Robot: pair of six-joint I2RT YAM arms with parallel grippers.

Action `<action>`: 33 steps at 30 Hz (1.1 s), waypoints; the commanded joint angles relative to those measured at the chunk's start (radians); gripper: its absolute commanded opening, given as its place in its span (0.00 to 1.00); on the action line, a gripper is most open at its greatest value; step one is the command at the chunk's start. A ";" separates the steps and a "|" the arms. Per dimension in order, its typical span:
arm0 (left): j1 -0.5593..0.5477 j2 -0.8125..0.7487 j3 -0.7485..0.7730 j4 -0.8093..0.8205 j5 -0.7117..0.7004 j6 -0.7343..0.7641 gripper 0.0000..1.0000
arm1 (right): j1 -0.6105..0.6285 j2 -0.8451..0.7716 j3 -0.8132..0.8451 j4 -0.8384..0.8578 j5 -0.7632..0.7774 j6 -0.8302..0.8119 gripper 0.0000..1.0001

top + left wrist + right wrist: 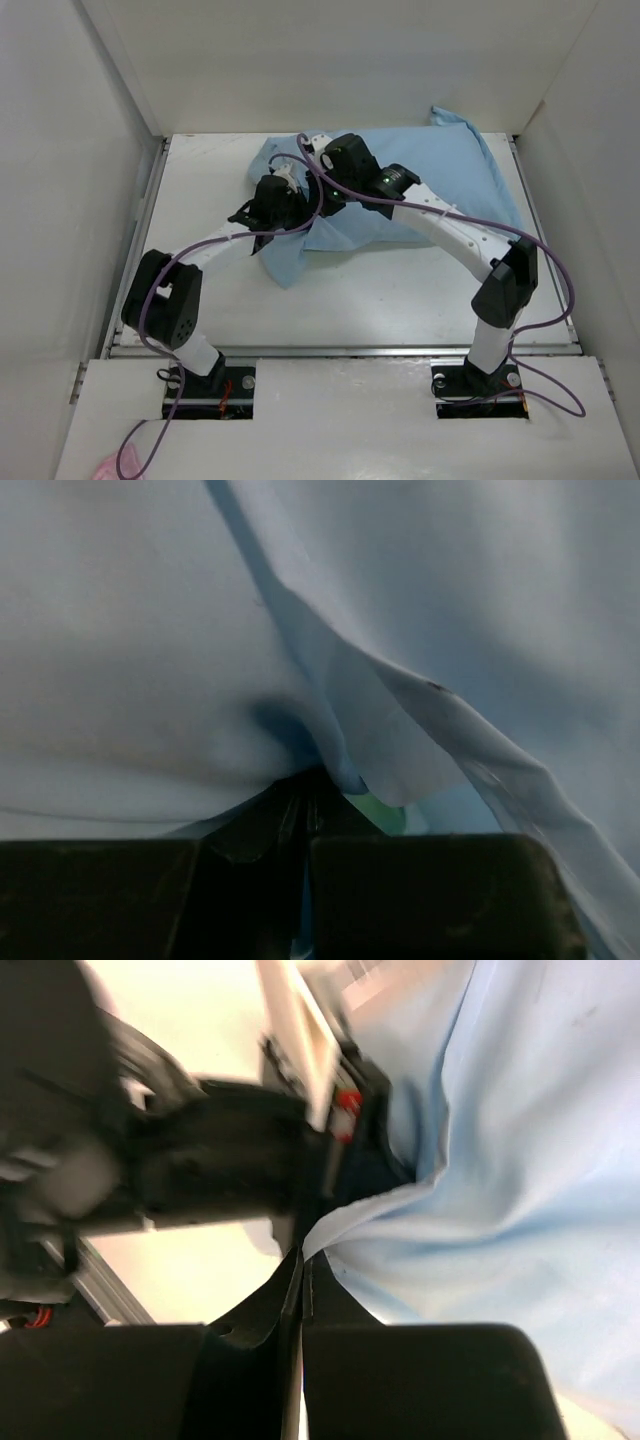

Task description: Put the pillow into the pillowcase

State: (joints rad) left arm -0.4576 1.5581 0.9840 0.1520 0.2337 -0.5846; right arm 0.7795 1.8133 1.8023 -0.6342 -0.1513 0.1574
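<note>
My left gripper and right gripper both pinch the pillowcase mouth; I'd spread the 2 evenly, gently.

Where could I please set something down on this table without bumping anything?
The widest bare patch of table lies between the pillowcase and the near edge, flanked by the left arm and right arm. A smaller one sits at the far left corner. The pillowcase's left edge, where both arms meet, is crowded.
</note>
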 commanded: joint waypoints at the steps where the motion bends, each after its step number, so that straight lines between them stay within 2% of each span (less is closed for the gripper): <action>1: -0.015 -0.003 -0.025 0.018 0.063 -0.029 0.00 | 0.035 -0.086 0.017 0.082 -0.031 0.010 0.00; 3: -0.015 -0.036 -0.034 -0.038 0.050 -0.029 0.00 | 0.035 -0.086 0.008 0.082 -0.040 0.019 0.00; 5: -0.015 -0.065 0.001 -0.081 0.020 -0.029 0.47 | 0.035 -0.086 -0.003 0.091 -0.056 0.019 0.00; 6: -0.015 -0.111 0.011 -0.106 0.001 -0.029 0.83 | 0.035 -0.086 -0.003 0.091 -0.056 0.019 0.00; 7: -0.015 -0.140 0.021 -0.144 -0.019 -0.029 1.00 | 0.035 -0.086 -0.003 0.091 -0.076 0.019 0.00; 9: -0.015 -0.200 0.054 -0.198 -0.132 -0.029 1.00 | 0.035 -0.059 -0.003 0.091 -0.091 0.019 0.00; 11: -0.015 -0.269 0.100 -0.323 -0.250 -0.029 1.00 | 0.035 -0.058 -0.003 0.091 -0.102 0.019 0.00; 12: -0.015 -0.280 0.116 -0.380 -0.375 -0.047 1.00 | 0.035 -0.048 -0.003 0.091 -0.102 0.010 0.00; 13: 0.005 -0.289 0.128 -0.431 -0.402 -0.063 1.00 | 0.035 -0.048 -0.003 0.091 -0.102 0.010 0.00; 14: 0.048 -0.290 0.128 -0.495 -0.402 -0.063 1.00 | 0.035 -0.048 -0.003 0.091 -0.087 0.010 0.00; 17: 0.073 -0.323 0.113 -0.538 -0.412 -0.093 1.00 | 0.035 -0.048 -0.003 0.091 -0.074 0.001 0.00; 23: 0.073 -0.434 0.006 -0.493 -0.330 -0.099 1.00 | 0.035 -0.057 -0.003 0.091 -0.083 0.001 0.00; 28: 0.082 -0.550 -0.004 -0.569 -0.431 -0.179 1.00 | 0.035 -0.057 -0.003 0.122 -0.172 -0.010 0.00; 33: 0.105 -0.635 0.048 -0.680 -0.629 -0.313 1.00 | 0.087 -0.008 0.020 0.149 -0.229 -0.084 0.00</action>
State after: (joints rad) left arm -0.3725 0.9745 0.9890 -0.4488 -0.2394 -0.7994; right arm 0.8261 1.7836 1.7897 -0.5545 -0.3061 0.1272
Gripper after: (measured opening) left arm 0.997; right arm 0.010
